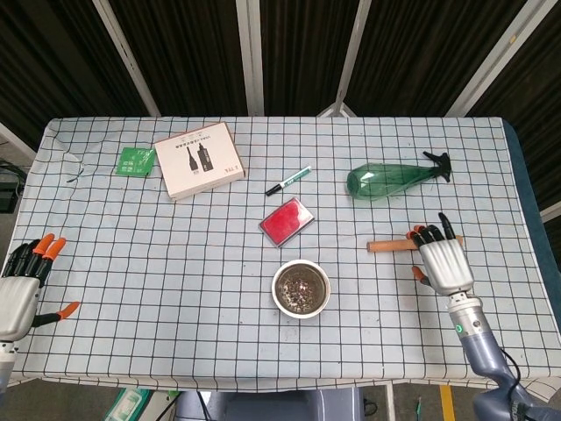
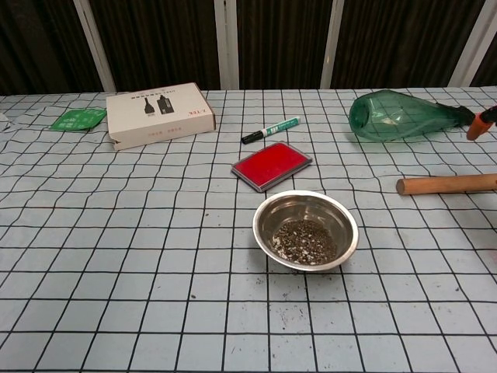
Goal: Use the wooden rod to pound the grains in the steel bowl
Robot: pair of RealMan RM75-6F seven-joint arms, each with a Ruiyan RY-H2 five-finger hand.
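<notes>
The wooden rod [image 1: 391, 246] lies flat on the checked cloth, to the right of the steel bowl [image 1: 301, 288]; in the chest view the rod [image 2: 446, 184] is undisturbed on the table. The bowl [image 2: 305, 230] holds dark grains at its bottom. My right hand [image 1: 443, 263] hovers over the rod's right end, fingers spread and holding nothing, and it hides that end in the head view. One orange fingertip [image 2: 481, 123] shows at the chest view's right edge, well above the rod. My left hand [image 1: 19, 285] rests open at the table's left front edge.
A green spray bottle [image 1: 394, 180] lies on its side just behind the rod. A red flat case [image 1: 287, 221] and a marker [image 1: 288, 181] sit behind the bowl. A cardboard box [image 1: 199, 160] and a green packet [image 1: 136, 161] are at the back left.
</notes>
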